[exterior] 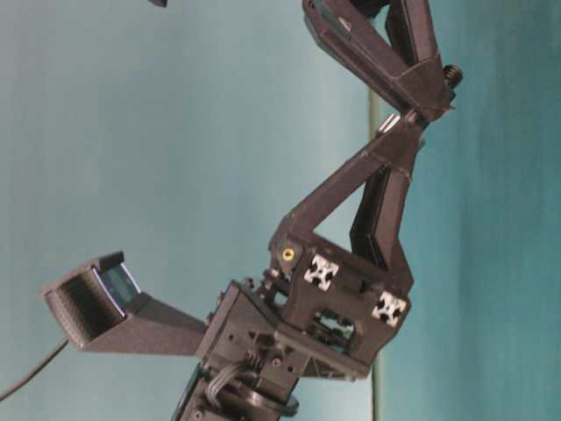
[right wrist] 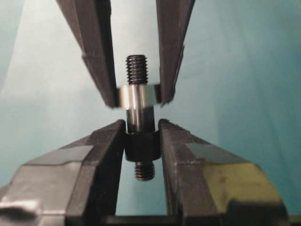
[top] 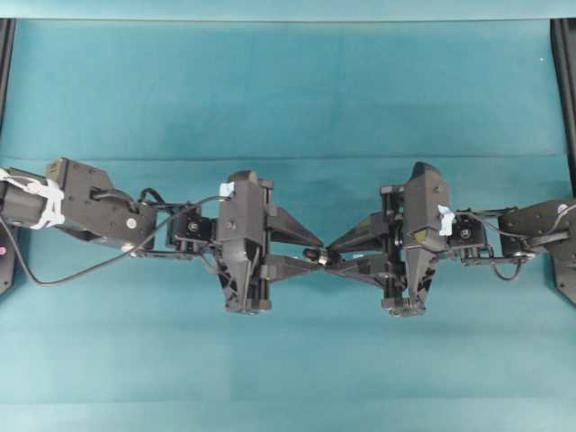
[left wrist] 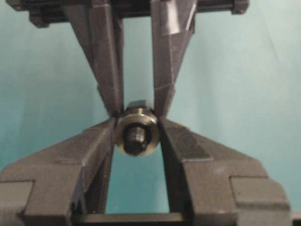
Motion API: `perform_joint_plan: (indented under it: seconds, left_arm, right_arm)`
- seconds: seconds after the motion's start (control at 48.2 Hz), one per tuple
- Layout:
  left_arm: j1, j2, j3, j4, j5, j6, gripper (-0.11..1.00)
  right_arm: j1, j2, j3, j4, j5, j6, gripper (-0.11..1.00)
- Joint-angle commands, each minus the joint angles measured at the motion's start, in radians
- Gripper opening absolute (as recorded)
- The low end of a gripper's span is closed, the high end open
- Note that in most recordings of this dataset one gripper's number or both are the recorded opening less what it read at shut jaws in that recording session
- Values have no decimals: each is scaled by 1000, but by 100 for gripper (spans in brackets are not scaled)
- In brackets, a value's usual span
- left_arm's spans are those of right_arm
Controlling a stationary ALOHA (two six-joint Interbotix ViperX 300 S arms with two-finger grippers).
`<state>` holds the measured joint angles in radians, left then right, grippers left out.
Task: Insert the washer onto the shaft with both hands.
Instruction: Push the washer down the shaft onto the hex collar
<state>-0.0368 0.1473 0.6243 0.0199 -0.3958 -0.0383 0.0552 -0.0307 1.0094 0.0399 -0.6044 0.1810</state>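
Both grippers meet tip to tip above the middle of the table. My left gripper is shut on the washer, a silvery ring pinched between its fingertips. The dark threaded end of the shaft pokes through the ring's hole. My right gripper is shut on the shaft at its thick dark collar. In the right wrist view the washer sits round the smooth middle section, and the threaded tip stands out beyond it. The left gripper's fingers come in from the top of that view.
A teal cloth covers the table. Black frame rails run along its left and right edges. A black cable hangs from the left arm. In the table-level view the two pairs of fingers meet high above the cloth.
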Motion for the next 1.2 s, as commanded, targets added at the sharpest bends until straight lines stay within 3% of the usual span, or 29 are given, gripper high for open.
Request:
perform_joint_plan:
  seconds: [0.0,0.808,1.181]
  left_arm:
    - [-3,-2,-18,2,3,2,35]
    - [5,2,-37,2,17,-11,35]
    - [6,2,-54,2,87,-17,36]
  right_arm:
    - [-3,-6,-21,2,-15,8,0]
    - [-3,-5,-21,2,-2,6,0]
    - [-3,-5,-18,2,11,6,0]
